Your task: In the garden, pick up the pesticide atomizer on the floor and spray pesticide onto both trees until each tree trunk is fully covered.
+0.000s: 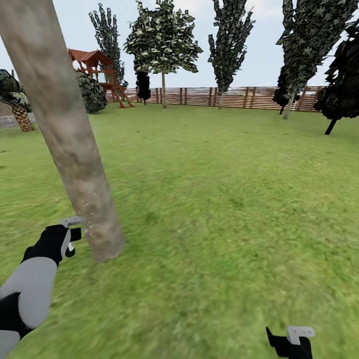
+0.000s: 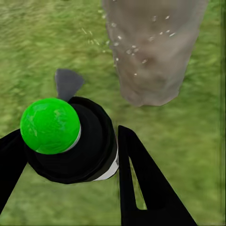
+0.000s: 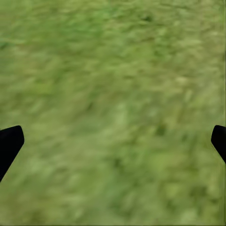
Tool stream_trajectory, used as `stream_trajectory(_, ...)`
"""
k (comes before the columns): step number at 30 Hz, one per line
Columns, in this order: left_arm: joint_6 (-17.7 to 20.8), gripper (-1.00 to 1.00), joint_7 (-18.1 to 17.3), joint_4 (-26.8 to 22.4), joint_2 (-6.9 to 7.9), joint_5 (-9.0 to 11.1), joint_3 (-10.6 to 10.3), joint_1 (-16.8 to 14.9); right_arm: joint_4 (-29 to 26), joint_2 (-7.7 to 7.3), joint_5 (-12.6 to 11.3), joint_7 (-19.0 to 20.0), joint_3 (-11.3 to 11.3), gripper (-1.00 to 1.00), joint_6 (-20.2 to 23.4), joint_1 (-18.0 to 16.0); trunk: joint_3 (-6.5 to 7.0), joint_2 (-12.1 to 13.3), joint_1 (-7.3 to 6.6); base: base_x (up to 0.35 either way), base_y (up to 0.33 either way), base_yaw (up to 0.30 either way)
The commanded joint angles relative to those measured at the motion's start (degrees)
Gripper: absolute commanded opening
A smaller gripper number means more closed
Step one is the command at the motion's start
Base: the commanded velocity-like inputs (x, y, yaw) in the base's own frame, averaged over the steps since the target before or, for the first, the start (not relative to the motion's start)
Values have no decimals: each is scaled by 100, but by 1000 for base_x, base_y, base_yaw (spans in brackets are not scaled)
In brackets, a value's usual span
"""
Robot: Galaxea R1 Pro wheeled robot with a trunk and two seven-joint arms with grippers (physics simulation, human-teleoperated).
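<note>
Two arms show in the head view, and only the left gripper (image 2: 70, 150) carries anything: its jaws are closed around the pesticide atomizer (image 2: 70, 141), a black bottle whose top looks green in the left wrist view. The bottle sits near the base of the tree trunk (image 1: 75, 149), where pale specks dot the bark. The right gripper (image 1: 291, 339) hangs low over the grass (image 1: 224, 199), its jaws spread wide with nothing between them. The atomizer is probably light and rigid, with smooth sides that could slip, so a hold around the body below the nozzle seems soundest. The lawn offers plenty of open room around the trunk, with the fence (image 1: 239, 97) and another tree (image 1: 163, 45) well apart
</note>
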Motion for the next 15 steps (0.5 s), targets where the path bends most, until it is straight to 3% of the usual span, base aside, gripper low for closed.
stream_trajectory(1, 13, -100, 10, -3, -7, 3, 14, 4, 1, 0, 22, 46, -48, 100, -24, -7, -5, -2, 1, 184, -218, 2)
stream_trajectory(13, -15, -100, 44, 18, -82, -4, 15, 98, -8, -32, 14, 46, -56, 100, -24, -7, -5, -2, 1, 55, -262, 0)
stream_trajectory(15, -20, -100, 51, 13, -115, -4, 15, 244, -8, -36, 14, 46, -56, 100, -24, -7, -5, -2, 1, 115, -269, 0)
